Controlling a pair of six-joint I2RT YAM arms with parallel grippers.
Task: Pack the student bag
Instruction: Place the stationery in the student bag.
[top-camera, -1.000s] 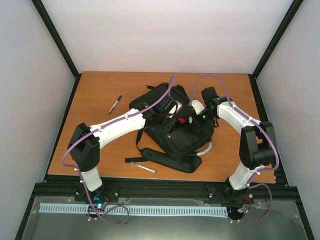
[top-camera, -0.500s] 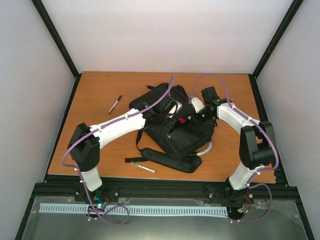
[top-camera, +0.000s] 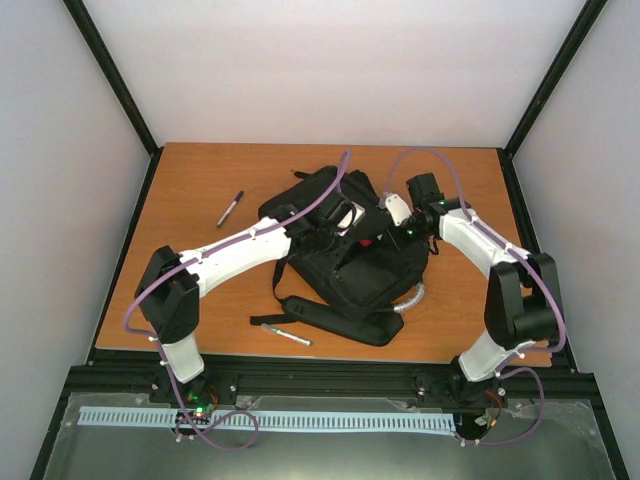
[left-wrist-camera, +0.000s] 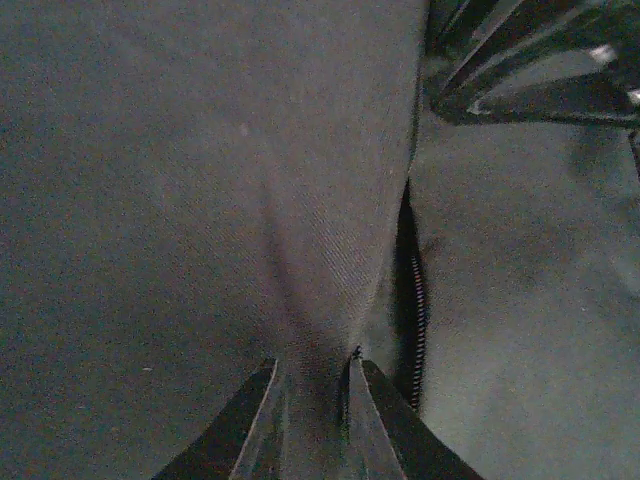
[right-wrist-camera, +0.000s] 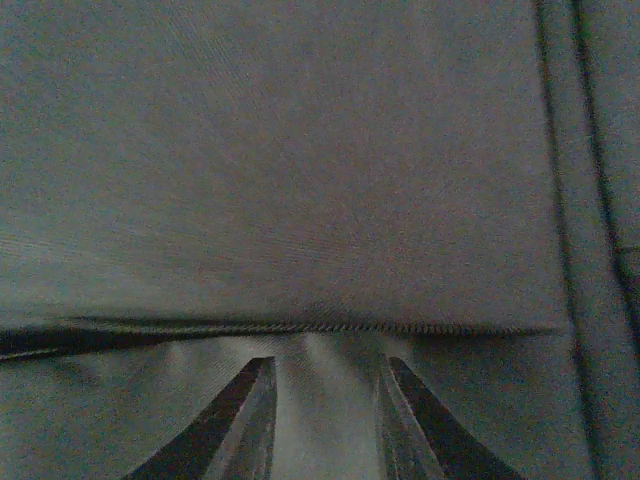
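A pen (top-camera: 286, 334) lies near-left on the counter (top-camera: 190, 180), just beside the student bag (top-camera: 365, 285), which sits mid-counter. On the bag, the left end effector (left-wrist-camera: 312, 368) pinches a fabric fold. The right end effector (right-wrist-camera: 322, 365) is slightly apart at a seam. A marker (top-camera: 230, 208) lies far left.

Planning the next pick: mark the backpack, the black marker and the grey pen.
backpack (top-camera: 362, 282), top view, lower front panel.
black marker (top-camera: 231, 208), top view, mid barrel.
grey pen (top-camera: 287, 335), top view, mid barrel.
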